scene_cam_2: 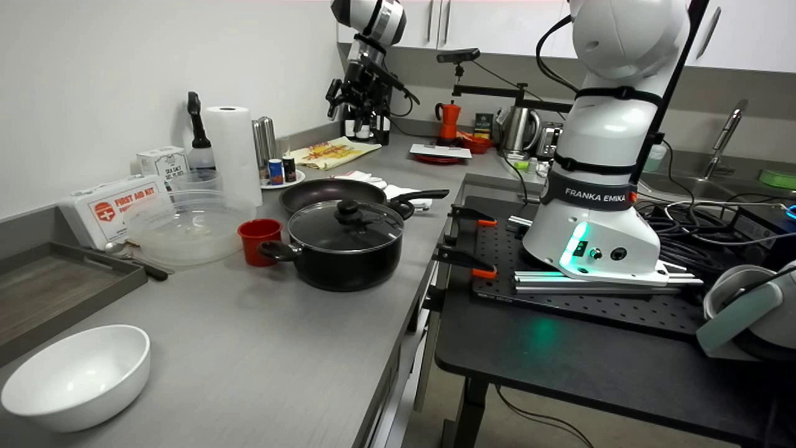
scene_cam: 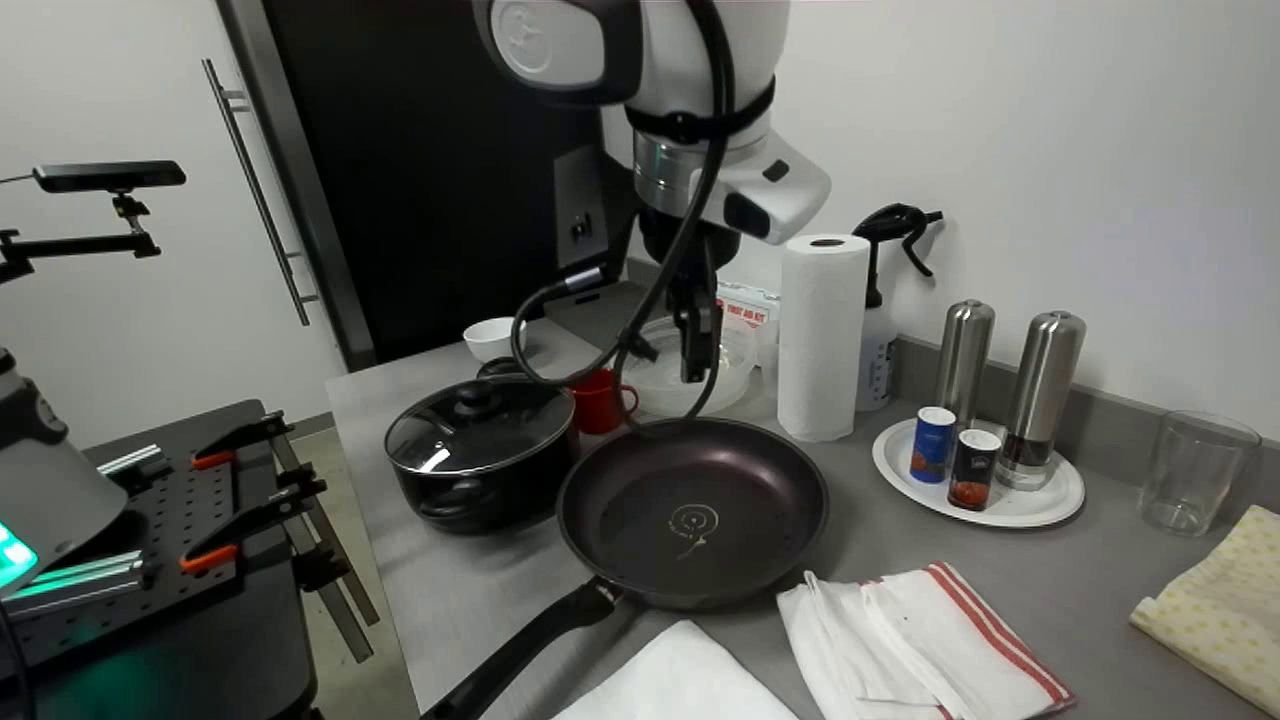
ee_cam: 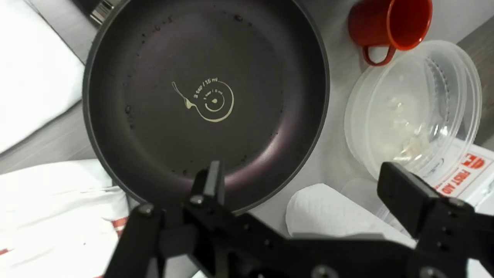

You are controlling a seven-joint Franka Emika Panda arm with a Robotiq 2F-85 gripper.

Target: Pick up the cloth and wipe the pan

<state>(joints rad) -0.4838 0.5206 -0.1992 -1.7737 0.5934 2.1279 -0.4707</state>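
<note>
Nearest in the wrist view, the hand [ee_cam: 303,181] hangs above the tabletop [scene_cam: 450,600], its fingers [ee_cam: 405,197] spread wide with nothing between them. On the tabletop sits the black frying pan [ee_cam: 208,133], small dark spots [ee_cam: 128,109] dotting its inside. The plain white cloth [scene_cam: 680,680] lies just beside the pan, between its handle [scene_cam: 512,660] and a red-striped white dish towel [scene_cam: 925,645].
</note>
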